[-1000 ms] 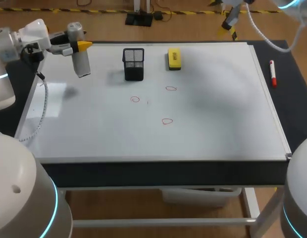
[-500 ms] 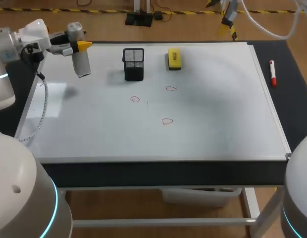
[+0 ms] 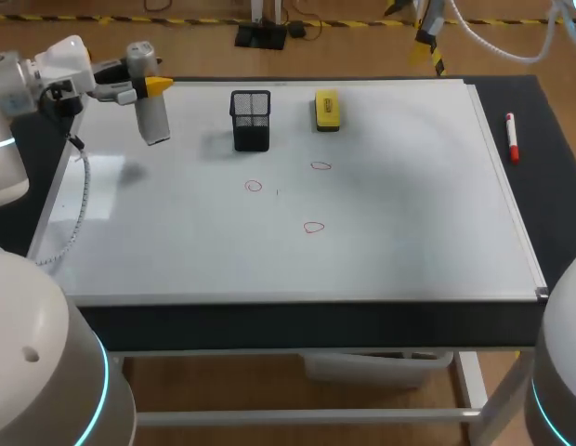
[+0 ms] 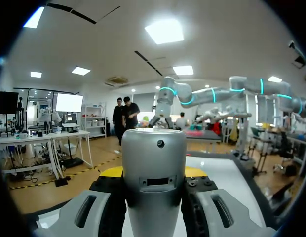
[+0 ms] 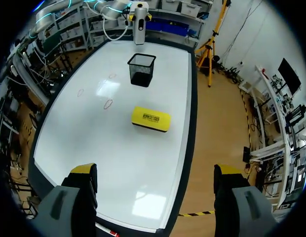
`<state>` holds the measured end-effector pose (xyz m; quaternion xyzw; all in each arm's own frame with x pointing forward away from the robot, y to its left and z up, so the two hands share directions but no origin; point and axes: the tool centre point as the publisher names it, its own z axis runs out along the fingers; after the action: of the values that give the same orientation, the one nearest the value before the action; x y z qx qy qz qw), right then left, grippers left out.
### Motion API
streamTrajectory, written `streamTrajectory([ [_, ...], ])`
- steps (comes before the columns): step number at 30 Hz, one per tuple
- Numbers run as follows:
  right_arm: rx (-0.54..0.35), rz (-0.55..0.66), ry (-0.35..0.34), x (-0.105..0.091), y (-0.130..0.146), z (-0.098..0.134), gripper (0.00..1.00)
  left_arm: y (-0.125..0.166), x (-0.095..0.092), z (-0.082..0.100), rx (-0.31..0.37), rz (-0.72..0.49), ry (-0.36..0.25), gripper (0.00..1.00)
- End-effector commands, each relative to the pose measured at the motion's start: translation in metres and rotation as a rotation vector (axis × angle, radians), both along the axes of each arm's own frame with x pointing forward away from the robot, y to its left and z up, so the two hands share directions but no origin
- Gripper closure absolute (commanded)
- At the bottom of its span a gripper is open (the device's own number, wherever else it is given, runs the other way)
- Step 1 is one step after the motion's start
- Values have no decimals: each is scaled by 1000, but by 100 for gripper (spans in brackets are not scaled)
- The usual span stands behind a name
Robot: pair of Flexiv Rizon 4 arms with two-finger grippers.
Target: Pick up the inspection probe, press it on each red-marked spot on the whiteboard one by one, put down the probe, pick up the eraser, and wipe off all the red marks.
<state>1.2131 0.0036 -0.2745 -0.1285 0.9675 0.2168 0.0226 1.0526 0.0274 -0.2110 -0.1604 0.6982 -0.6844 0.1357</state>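
A grey cylindrical probe (image 3: 153, 116) hangs above the whiteboard's (image 3: 409, 223) far left corner, with my left gripper (image 3: 147, 86) shut on its upper part. In the left wrist view the probe (image 4: 154, 168) fills the gap between the fingers (image 4: 89, 212). Three small red marks (image 3: 254, 186) (image 3: 320, 166) (image 3: 313, 227) sit mid-board. The yellow eraser (image 3: 327, 110) lies at the far edge. My right gripper (image 5: 155, 177) hangs open high over the board with nothing in it. The eraser (image 5: 150, 119) lies below and ahead of it.
A black mesh cup (image 3: 251, 119) stands on the board just left of the eraser, also seen beyond it from the right wrist (image 5: 141, 69). A red-and-white marker (image 3: 512, 137) lies on the black tabletop right of the board.
The right arm's cable at the top right corner has swung further up in the head view. The left arm with the probe has not moved.
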Motion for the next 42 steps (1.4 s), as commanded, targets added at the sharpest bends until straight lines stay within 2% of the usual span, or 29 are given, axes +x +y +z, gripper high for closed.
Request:
streamTrajectory([
  [1, -21, 128, 73, 4, 15, -6, 0, 0, 0, 0, 0, 0, -2, 100],
  [11, -13, 441, 53, -12, 39, -31, 0, 0, 0, 0, 0, 0, -2, 100],
  [20, -122, 714, 96, -26, 62, -47, 0, 0, 0, 0, 0, 0, -2, 100],
  [28, -124, 936, 87, -37, 87, -60, 0, 0, 0, 0, 0, 0, -2, 100],
  [37, -130, 1139, 70, -45, 107, -70, 0, 0, 0, 0, 0, 0, -2, 100],
  [42, -141, 1191, 82, -46, 111, -77, 0, 0, 0, 0, 0, 0, -2, 100],
])
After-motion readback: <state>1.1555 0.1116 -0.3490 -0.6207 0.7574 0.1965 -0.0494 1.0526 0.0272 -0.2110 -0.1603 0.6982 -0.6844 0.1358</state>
